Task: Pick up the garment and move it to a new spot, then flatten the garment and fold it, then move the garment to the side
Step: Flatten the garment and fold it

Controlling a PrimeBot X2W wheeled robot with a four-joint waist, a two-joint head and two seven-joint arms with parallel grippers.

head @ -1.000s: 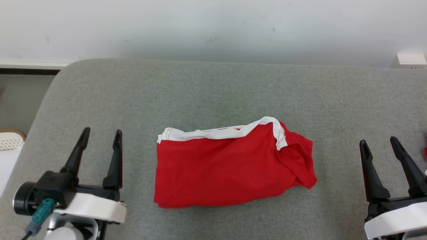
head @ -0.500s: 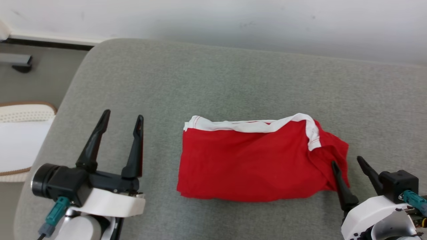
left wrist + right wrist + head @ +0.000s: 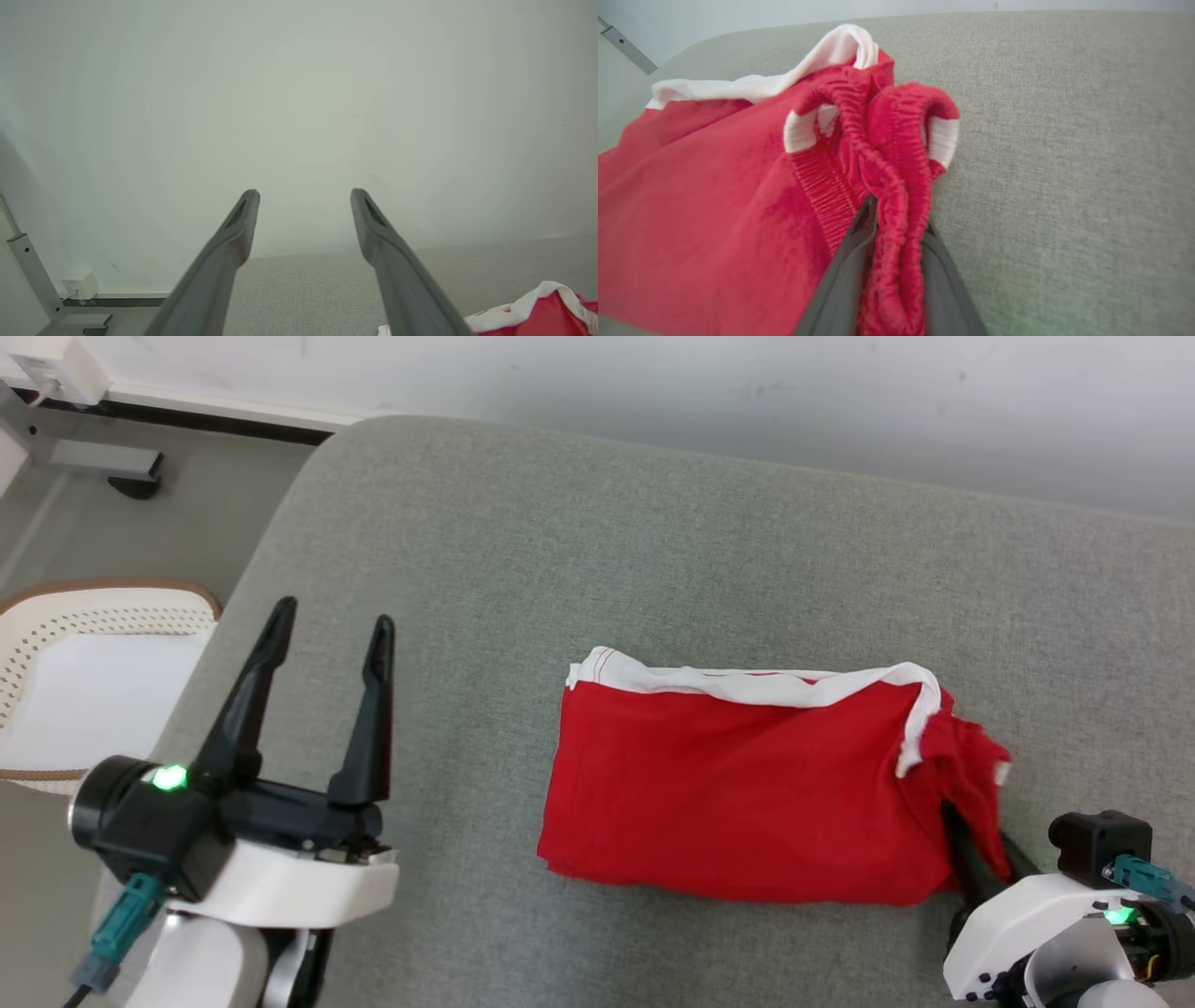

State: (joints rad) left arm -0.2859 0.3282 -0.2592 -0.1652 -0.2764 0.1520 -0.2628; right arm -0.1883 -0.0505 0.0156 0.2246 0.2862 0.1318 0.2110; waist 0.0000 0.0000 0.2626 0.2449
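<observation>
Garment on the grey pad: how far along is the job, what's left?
Done: the garment lies folded in a flat rectangle on the pad. In hand: the right gripper is shut on its bunched waistband; the left gripper is open, clear of it. Left: another fold, then moving it to the side.

My left gripper (image 3: pixel 333 613) hovers at the lower left of the head view, forearm upright, its fingers spread wide and pointing up and away. My right gripper (image 3: pixel 899 219) sits low at the lower right, wrist angled inward, fingers pinched close on the garment's (image 3: pixel 705 210) bunched edge.
</observation>
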